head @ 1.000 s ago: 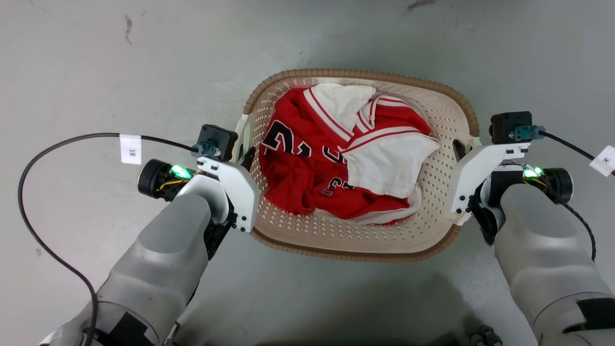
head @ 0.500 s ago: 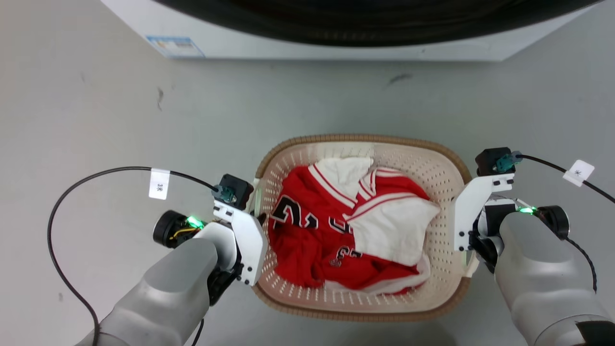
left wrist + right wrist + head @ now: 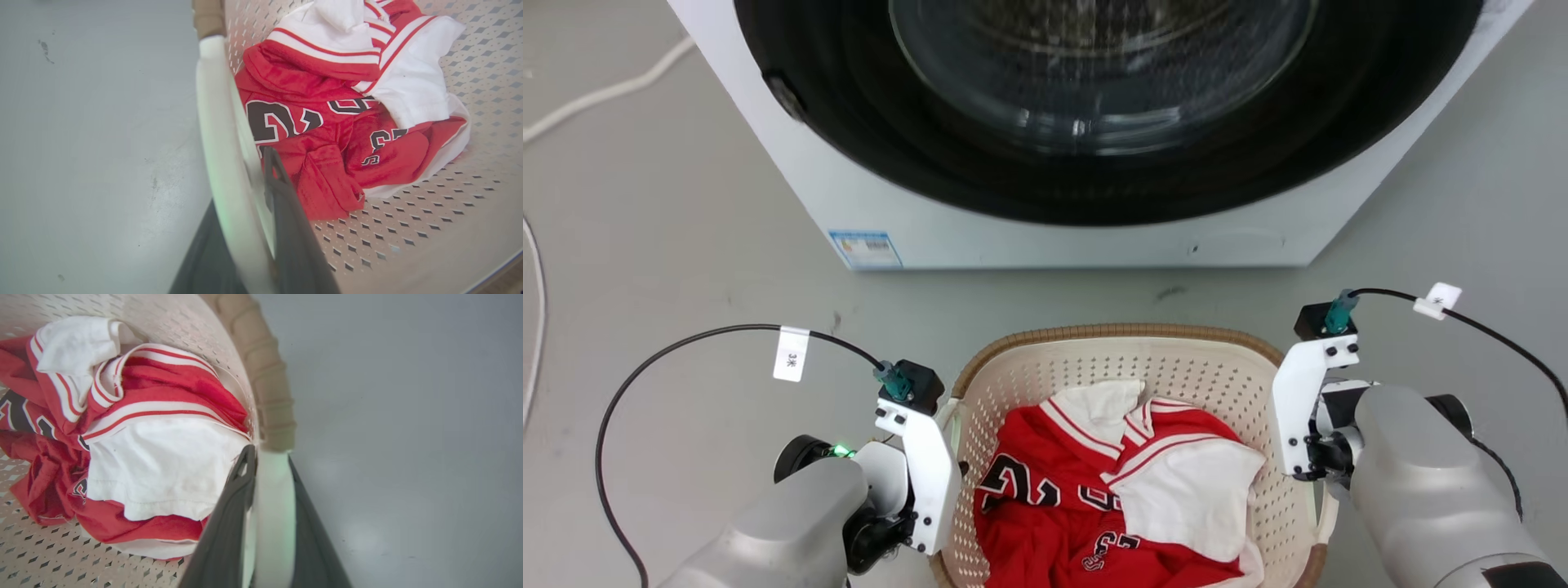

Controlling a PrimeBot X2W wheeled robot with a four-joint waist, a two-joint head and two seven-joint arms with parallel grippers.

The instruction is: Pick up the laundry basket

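Since the laundry basket [image 3: 1127,359], just in front of the washing machine [image 3: 849,196], looks like stiff, light plastic holding a jersey [image 3: 1054,482], its side handles [image 3: 216,122] seem the right hold, and left gripper [image 3: 241,192] and right gripper [image 3: 269,457] each pinch one.

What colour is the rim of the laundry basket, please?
Brown; the rim of the laundry basket shows best in the head view.
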